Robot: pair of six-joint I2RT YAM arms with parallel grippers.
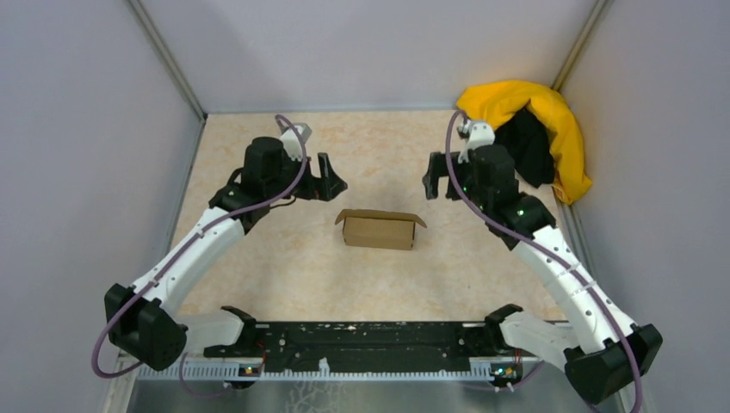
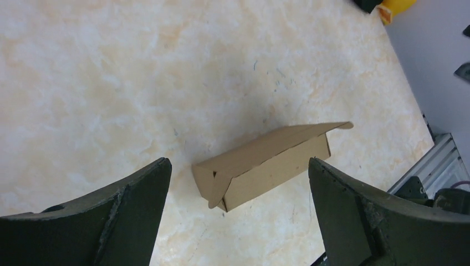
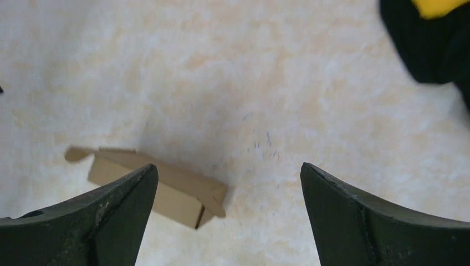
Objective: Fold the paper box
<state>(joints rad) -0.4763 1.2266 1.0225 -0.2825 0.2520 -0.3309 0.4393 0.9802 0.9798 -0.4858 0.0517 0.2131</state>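
the box (image 1: 379, 230) sits open on the table (image 1: 284, 267), a small flap sticking out at each end. behind its left end hangs the left gripper (image 1: 331, 179), behind its right end the right gripper (image 1: 433, 178), both spread wide, clear of the box. a cloth (image 1: 551, 129) lies far right of the box.

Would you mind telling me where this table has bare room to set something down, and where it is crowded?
Widest free patch: the tabletop between the paper box and the arm bases. Another lies beyond the box, up to the far wall, between the open left gripper and open right gripper. Crowded: the far right corner, filled by the cloth heap.
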